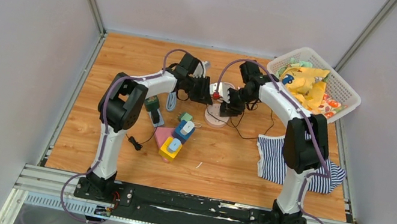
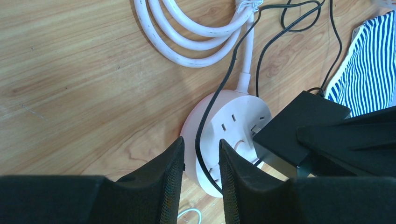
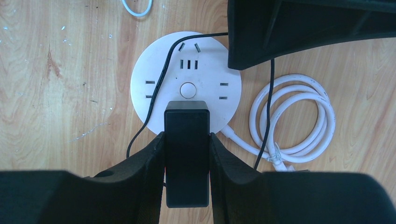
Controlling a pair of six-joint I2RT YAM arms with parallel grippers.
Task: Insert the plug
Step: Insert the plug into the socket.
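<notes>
Lining up for insertion, I judge: the left gripper [image 2: 201,144] hangs over the edge of the round white power strip [image 2: 236,116], fingers narrowly apart astride the black cable [image 2: 204,116] — not pinching it. The right gripper [image 3: 187,137] clamps the black plug [image 3: 187,116] over the strip's near rim; next it needs matching to a free socket, then a straight push down.

Socket [image 1: 216,117] sits mid-table [image 1: 131,64], with the plug [image 3: 187,140] over its rim and a thin cable [image 3: 159,79] across its top; its coiled cord [image 1: 171,102] lies just behind, blocks [image 1: 174,141] front-left, cloth [image 1: 274,155] front-right, and basket [image 1: 343,87] behind to the right.
</notes>
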